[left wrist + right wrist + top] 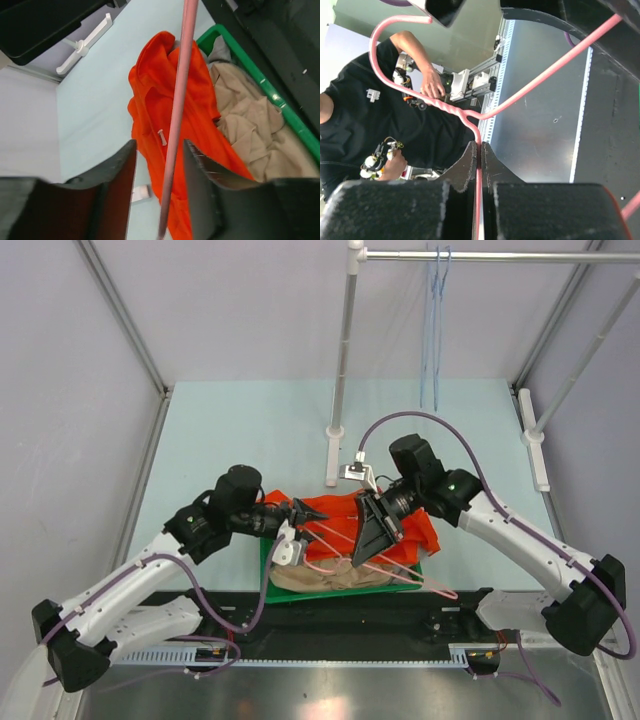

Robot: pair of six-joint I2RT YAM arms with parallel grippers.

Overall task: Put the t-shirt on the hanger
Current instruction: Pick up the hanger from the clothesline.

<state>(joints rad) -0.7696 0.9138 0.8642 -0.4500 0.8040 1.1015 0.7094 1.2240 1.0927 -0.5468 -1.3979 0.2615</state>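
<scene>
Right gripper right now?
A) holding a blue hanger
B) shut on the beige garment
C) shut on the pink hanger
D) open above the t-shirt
C: in the right wrist view, the right gripper is pinched tight on the wire of the pink hanger, just below its twisted neck.

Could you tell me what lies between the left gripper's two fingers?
A bar of the thin pale pink wire hanger runs between the fingers, not yet clamped, above the bright orange t-shirt; the left wrist view shows it.

Orange t-shirt, pink hanger, green basket
</scene>
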